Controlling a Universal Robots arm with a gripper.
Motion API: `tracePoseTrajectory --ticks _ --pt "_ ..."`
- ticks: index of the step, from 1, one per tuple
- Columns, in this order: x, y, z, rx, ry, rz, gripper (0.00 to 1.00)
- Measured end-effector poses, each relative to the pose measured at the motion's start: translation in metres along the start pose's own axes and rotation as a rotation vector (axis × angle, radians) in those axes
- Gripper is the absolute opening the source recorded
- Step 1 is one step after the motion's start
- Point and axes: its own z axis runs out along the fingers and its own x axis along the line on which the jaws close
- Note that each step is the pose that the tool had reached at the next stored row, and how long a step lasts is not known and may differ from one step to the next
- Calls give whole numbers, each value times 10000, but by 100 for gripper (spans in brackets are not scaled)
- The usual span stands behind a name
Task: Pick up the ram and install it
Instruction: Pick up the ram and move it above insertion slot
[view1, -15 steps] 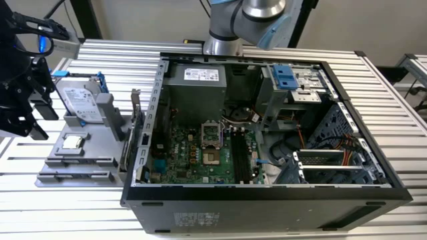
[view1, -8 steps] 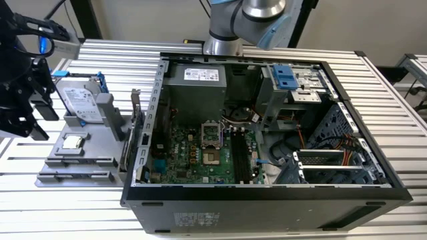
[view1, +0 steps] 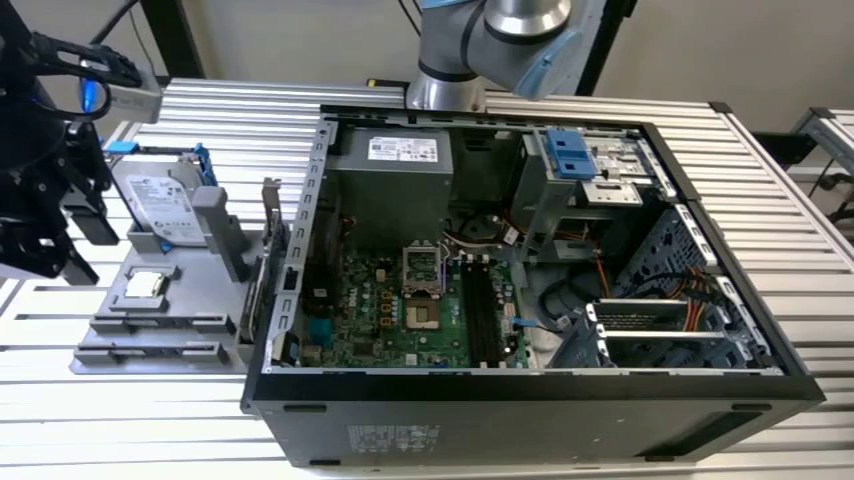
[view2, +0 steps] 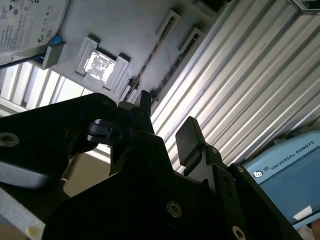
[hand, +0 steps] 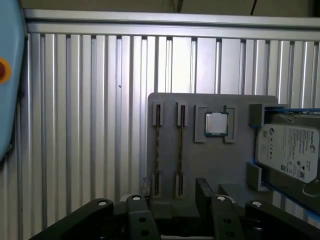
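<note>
Pincer (hand: 174, 189) is hovering open, empty; ram (hand: 181, 150) is lying just ahead, long axis running straight away from it.

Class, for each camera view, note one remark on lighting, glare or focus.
Exterior view: the ribbed table washes out bright, while the case interior sits in shade. Second wrist view: glare whitens the processor; the gripper is a dark, soft foreground. First wrist view: even light, the ram sticks crisp in their tray.
</note>
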Motion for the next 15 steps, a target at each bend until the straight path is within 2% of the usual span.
tracePoseTrajectory --ticks 15 --pt "1 -1 90 1 1 1 100"
